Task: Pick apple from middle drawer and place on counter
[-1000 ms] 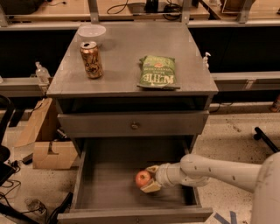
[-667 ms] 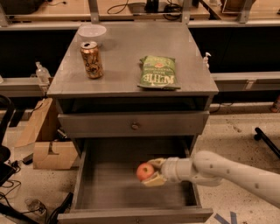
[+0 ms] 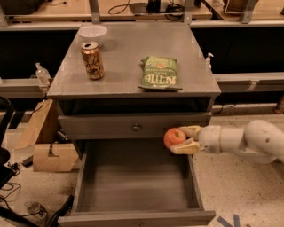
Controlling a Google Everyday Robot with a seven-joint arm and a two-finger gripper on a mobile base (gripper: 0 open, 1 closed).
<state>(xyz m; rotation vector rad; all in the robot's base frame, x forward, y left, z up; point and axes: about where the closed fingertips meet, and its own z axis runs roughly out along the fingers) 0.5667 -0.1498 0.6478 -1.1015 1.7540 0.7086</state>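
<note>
Here, we see the apple (image 3: 174, 137), small, round and red-orange, held in the air above the right side of the open middle drawer (image 3: 137, 217). It sits level with the front of the closed drawer above and below the counter top.

The gripper (image 3: 179, 140) is clamped on the apple. One pale yellowish finger (image 3: 191, 131) presses it from above and the other from below. The gripper reaches in from the right on a thick white arm (image 3: 242, 141), which lies roughly level and runs off the right edge of the view.

The middle drawer is pulled far out toward us. We see its flat grey bottom and its low side walls. Directly above it is the closed drawer front (image 3: 97, 127), with a small round knob (image 3: 136, 127) at its centre.

The counter (image 3: 128, 53) is the smooth grey top of this cabinet. A gold and brown drink can (image 3: 92, 60) stands upright on its left side. A white bowl (image 3: 92, 34) sits just behind the can, near the back left corner. A green snack bag (image 3: 159, 73) lies flat to the right of the centre, near the front edge, well apart from the can.

On the speckled floor to the left of the cabinet stands a cardboard box (image 3: 46, 153). Light wooden bench tops (image 3: 53, 9) run along the back.
</note>
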